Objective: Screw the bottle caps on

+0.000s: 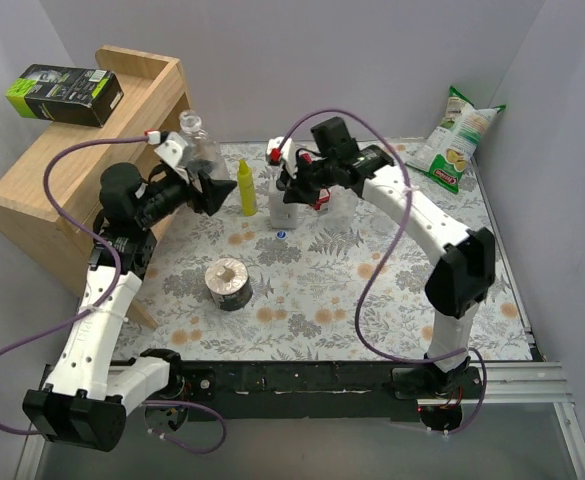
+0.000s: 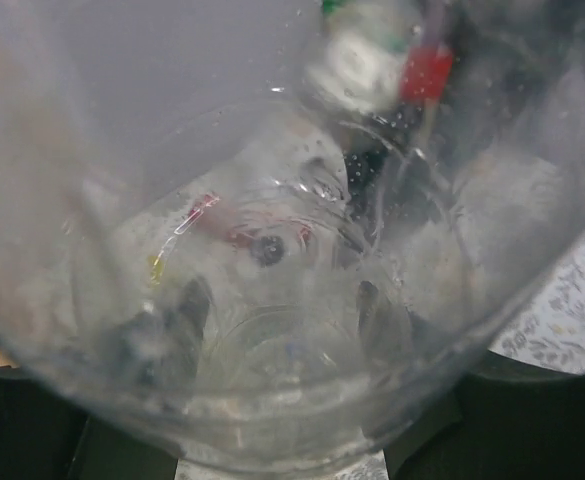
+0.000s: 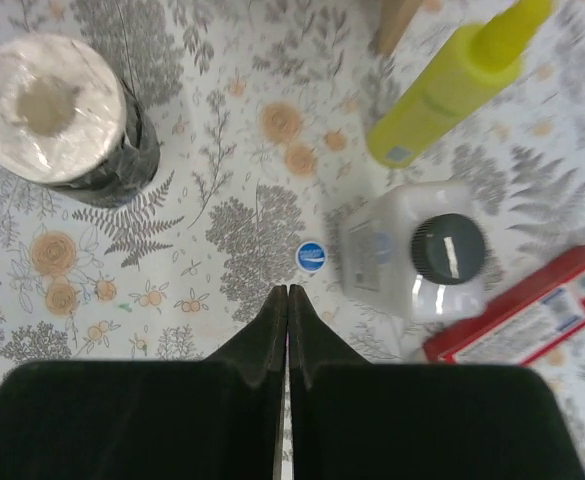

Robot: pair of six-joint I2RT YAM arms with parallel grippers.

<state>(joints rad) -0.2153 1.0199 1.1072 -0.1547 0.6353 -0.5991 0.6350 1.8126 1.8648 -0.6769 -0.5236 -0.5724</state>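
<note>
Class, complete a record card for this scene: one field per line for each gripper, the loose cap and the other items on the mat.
left gripper: shut on a clear bottle, no blue cap visible on it
right gripper: shut, empty, slanted, well above the mat
blue cap: loose, flat on the mat, beside the white bottle
other items: yellow bottle, wrapped roll, red box
</note>
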